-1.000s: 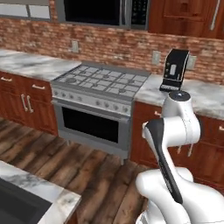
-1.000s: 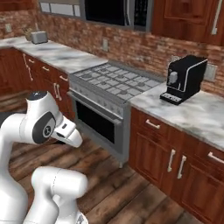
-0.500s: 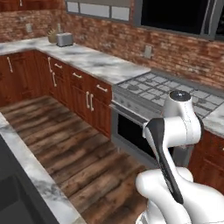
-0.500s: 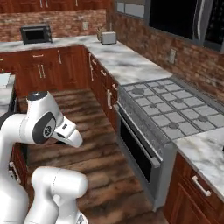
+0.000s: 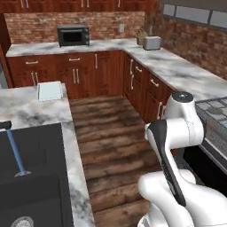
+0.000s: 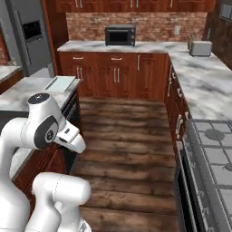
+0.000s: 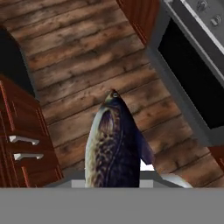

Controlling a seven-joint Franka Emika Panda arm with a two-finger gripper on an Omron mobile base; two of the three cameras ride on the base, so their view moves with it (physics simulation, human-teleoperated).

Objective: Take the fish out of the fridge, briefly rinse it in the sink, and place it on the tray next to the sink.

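The fish (image 7: 113,144), dark and speckled with a pale flank, hangs head away from the hand over the wooden floor. My gripper is shut on it, with the fingers hidden under its body. The black sink (image 5: 37,177) with its angular faucet (image 5: 14,150) lies at the lower left, set in a marble island. The pale tray (image 5: 49,91) rests on that marble beyond the sink, and it appears again as the tray (image 6: 60,83) on the island's far end. The grey fridge (image 6: 27,36) stands at the back left, its door closed.
The stove (image 6: 210,154) is on the right and its dark oven door (image 7: 192,78) is close to the hand. Wooden drawers (image 7: 22,144) flank the other side. A microwave (image 5: 73,35) and toaster (image 5: 152,42) sit on the back counters. Open floor (image 5: 111,133) runs between island and cabinets.
The whole picture has swung: the base has turned from the stove wall toward the island, bringing sink, tray and fridge into view. The arm keeps its pose.
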